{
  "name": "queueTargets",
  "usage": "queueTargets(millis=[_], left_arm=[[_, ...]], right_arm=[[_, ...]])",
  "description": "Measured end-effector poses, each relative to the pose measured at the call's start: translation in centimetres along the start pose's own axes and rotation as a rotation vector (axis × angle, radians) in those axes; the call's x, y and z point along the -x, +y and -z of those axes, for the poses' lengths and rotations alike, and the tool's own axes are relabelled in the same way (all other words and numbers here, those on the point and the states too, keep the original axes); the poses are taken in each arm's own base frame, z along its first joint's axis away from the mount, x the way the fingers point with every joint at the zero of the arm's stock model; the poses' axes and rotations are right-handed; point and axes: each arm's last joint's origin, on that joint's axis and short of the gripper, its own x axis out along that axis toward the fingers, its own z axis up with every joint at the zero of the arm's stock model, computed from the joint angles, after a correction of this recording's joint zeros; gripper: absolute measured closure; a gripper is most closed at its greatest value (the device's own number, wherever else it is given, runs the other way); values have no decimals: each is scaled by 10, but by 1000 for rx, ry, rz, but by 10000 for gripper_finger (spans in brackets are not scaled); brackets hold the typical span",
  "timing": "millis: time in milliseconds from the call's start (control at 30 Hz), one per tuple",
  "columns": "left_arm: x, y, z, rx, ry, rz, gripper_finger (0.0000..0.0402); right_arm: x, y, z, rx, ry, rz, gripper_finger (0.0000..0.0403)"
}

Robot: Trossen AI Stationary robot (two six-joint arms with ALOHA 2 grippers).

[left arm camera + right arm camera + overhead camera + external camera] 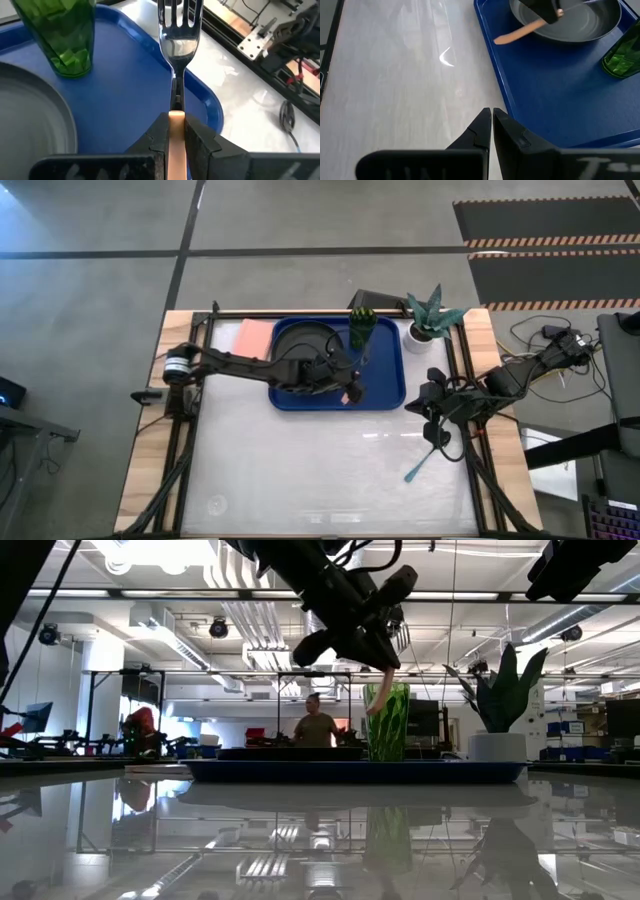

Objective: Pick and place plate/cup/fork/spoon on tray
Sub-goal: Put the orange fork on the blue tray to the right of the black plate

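The blue tray (385,385) lies at the table's far middle. The black plate (300,345) sits on its left part and the green cup (361,330) stands at its far right. My left gripper (345,380) is over the tray's right part, shut on the fork (176,40). The spoon (420,468) lies flat on the table near the right edge, teal handle toward the near side. My right gripper (491,117) is shut and empty above the table, just right of the tray and beyond the spoon. My left gripper pinches the fork's orange handle (176,131) between its two fingers, close to where it meets the metal neck. The fingers lie across the fork, tines (175,15) to one side of them and handle end to the other. The fork is lifted clear of the tray, steeply tilted, tines up and handle end (375,705) hanging down.
A white pot with a spiky plant (430,315) stands at the far right, beside the tray's corner. A flat pink rectangle (252,338) lies left of the tray. Dark rails run along the table's left and right sides. The near half of the table is white surface, bare but for the spoon at its right.
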Motion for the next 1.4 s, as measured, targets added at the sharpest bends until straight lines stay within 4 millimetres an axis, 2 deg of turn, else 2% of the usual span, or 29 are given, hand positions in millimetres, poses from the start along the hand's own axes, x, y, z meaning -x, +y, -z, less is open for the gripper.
queueTargets(millis=[300, 467, 1067, 1400], left_arm=[[-31, 19, 4, 14, 12, -66, 383], [-38, 20, 7, 21, 0, -62, 377], [-46, 31, 21, 5, 22, -101, 372], [-46, 31, 21, 6, 22, -101, 372]], right_arm=[[0, 0, 0, 0, 0, 0, 394], [0, 0, 0, -12, 2, 1, 394], [-2, 1, 0, -28, 5, 3, 394], [-2, 1, 0, -50, 5, 3, 394]])
